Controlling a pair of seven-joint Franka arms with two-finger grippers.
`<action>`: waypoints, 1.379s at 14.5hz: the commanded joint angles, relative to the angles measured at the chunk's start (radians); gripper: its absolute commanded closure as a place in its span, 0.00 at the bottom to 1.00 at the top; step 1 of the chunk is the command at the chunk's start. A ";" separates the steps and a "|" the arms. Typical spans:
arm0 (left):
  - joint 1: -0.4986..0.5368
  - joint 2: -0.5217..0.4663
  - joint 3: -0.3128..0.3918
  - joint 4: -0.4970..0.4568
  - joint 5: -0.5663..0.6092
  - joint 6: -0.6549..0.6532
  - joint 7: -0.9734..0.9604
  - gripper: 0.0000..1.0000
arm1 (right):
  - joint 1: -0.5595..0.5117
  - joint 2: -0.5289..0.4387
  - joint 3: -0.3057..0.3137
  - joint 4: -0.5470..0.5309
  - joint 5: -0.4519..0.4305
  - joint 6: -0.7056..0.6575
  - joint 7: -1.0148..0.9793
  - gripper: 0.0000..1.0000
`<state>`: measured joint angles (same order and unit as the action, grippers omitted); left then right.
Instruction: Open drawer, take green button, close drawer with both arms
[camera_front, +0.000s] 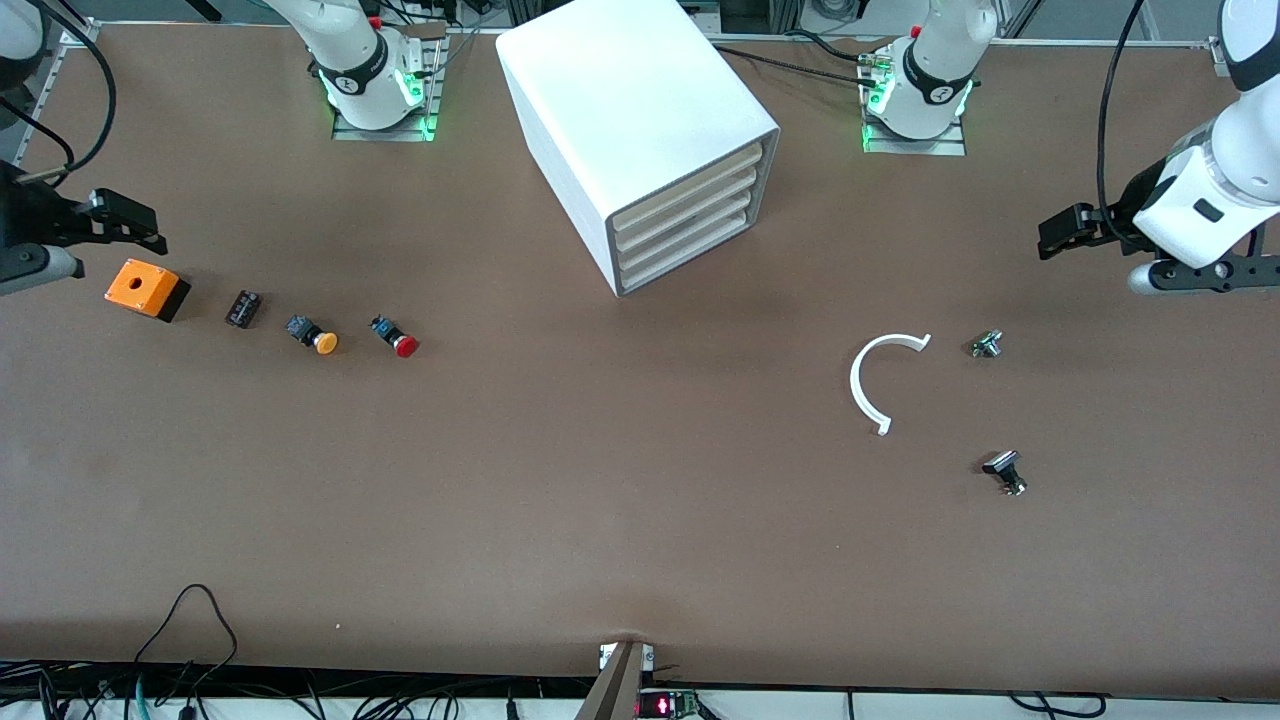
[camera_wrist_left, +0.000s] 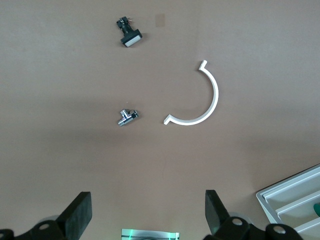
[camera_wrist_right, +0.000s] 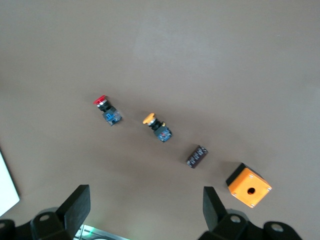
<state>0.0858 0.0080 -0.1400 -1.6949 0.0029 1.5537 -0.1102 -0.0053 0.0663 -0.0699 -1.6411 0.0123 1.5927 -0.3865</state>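
Note:
The white cabinet (camera_front: 640, 110) stands at the middle of the table near the arms' bases, and a corner of it shows in the left wrist view (camera_wrist_left: 292, 197). Its four cream-fronted drawers are all pushed in, the lowest drawer (camera_front: 690, 250) among them. A green button partly shows in the cabinet, at the right edge of the left wrist view. My left gripper (camera_front: 1055, 232) (camera_wrist_left: 147, 200) hangs open over bare table at the left arm's end. My right gripper (camera_front: 140, 225) (camera_wrist_right: 145, 195) hangs open at the right arm's end, high above an orange box (camera_front: 146, 288). Neither gripper holds anything.
Beside the orange box (camera_wrist_right: 248, 185) lie a small black block (camera_front: 243, 308), an orange-yellow-capped button (camera_front: 313, 335) and a red-capped button (camera_front: 395, 337). Toward the left arm's end lie a white arc (camera_front: 880, 380), a small metal part (camera_front: 987, 344) and a black part (camera_front: 1005, 472).

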 joint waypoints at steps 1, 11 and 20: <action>-0.009 0.017 -0.016 0.041 0.022 -0.026 0.006 0.00 | 0.004 0.010 0.002 0.015 0.031 -0.008 -0.011 0.00; -0.017 0.194 -0.016 -0.003 -0.222 -0.070 0.058 0.00 | 0.065 0.087 0.005 0.017 0.256 0.049 -0.049 0.00; -0.104 0.378 -0.020 -0.184 -0.559 0.003 0.144 0.00 | 0.142 0.187 0.007 0.046 0.063 0.112 -0.052 0.00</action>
<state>0.0088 0.3540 -0.1620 -1.8453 -0.4780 1.5217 0.0028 0.1360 0.2150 -0.0614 -1.6315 0.0894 1.7055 -0.4288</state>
